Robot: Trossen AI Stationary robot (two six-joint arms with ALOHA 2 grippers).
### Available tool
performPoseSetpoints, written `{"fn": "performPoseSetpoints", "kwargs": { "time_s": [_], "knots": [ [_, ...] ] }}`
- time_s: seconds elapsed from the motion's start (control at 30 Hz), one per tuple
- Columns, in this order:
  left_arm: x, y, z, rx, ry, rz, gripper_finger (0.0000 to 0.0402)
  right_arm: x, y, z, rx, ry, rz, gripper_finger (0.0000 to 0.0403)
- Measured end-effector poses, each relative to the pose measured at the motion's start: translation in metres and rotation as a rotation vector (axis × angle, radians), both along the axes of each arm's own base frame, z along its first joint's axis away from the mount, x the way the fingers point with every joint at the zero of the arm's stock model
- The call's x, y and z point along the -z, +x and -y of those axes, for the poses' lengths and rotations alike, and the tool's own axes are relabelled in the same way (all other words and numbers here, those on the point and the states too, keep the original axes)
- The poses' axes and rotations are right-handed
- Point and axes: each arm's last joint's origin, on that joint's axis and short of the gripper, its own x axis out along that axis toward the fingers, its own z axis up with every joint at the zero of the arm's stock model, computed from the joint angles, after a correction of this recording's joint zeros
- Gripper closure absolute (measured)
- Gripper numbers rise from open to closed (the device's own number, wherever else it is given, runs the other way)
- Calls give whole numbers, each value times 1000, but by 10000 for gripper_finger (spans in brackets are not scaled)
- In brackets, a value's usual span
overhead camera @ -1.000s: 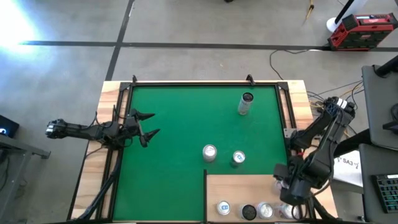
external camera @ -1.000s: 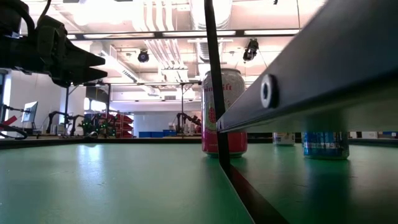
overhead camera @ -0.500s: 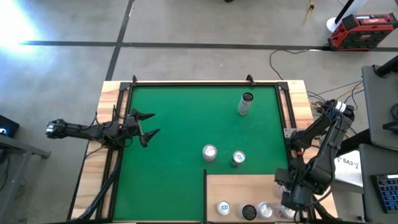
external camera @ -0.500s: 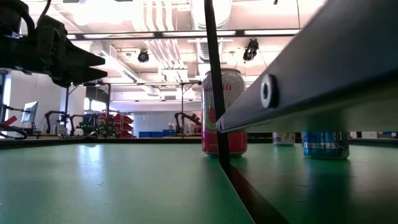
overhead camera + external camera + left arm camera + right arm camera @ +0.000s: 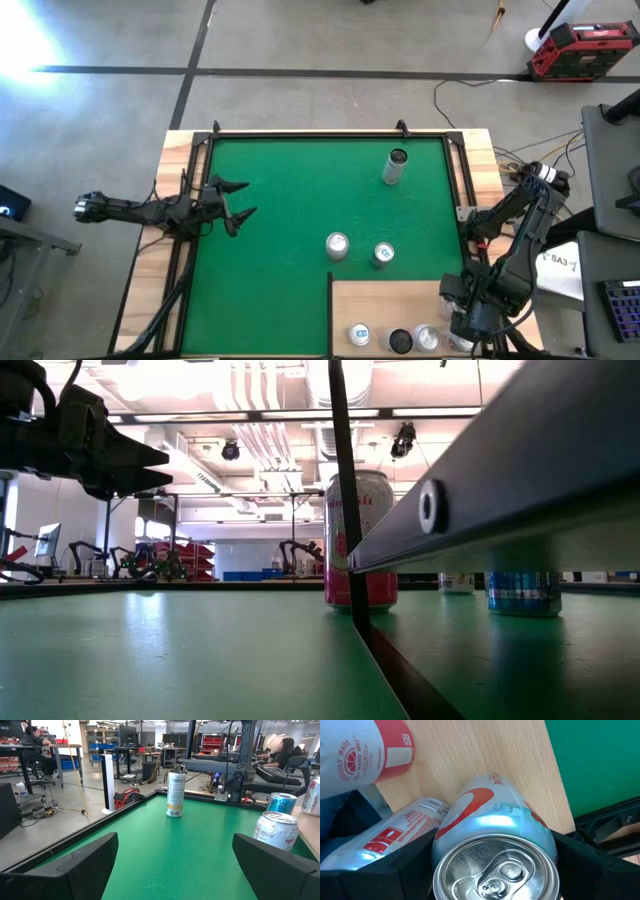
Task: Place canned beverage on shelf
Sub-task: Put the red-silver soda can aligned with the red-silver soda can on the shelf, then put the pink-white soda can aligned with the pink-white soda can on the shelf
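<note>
We've got the right pincer (image 5: 492, 870) clamped around a silver can (image 5: 495, 850) right over the shelf (image 5: 395, 297) corner, beside the cans already standing there — probably setting it down. Left pincer (image 5: 238, 200) idles open, well away from the shelf.

You can't see the right gripper (image 5: 470, 335) clearly from above: its arm covers it at the shelf's (image 5: 395, 300) right edge, and the cans (image 5: 428, 339) there are partly hidden by it too. In the low view the shelf's underside blocks the blue can's (image 5: 522, 592) top.
</note>
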Motion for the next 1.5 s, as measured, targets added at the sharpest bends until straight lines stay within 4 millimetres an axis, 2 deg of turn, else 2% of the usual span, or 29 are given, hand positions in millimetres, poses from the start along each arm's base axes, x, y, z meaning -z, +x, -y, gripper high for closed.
{"fn": "performPoseSetpoints", "kwargs": {
  "time_s": [0.73, 1.1, 1.27, 1.5],
  "knots": [
    [0, 0, 0, 0, 0, 1, 24, 3, 1, 1, 43, -15, 18, 89],
    [0, 0, 0, 0, 0, 2, 24, 4, 0, 1, 90, -16, 5, 31],
    [0, 0, 0, 0, 0, 2, 24, -3, 1, -1, 101, 3, 12, 28],
    [0, 0, 0, 0, 0, 2, 24, -29, 0, 0, 130, 13, 4, 28]
  ]
}}
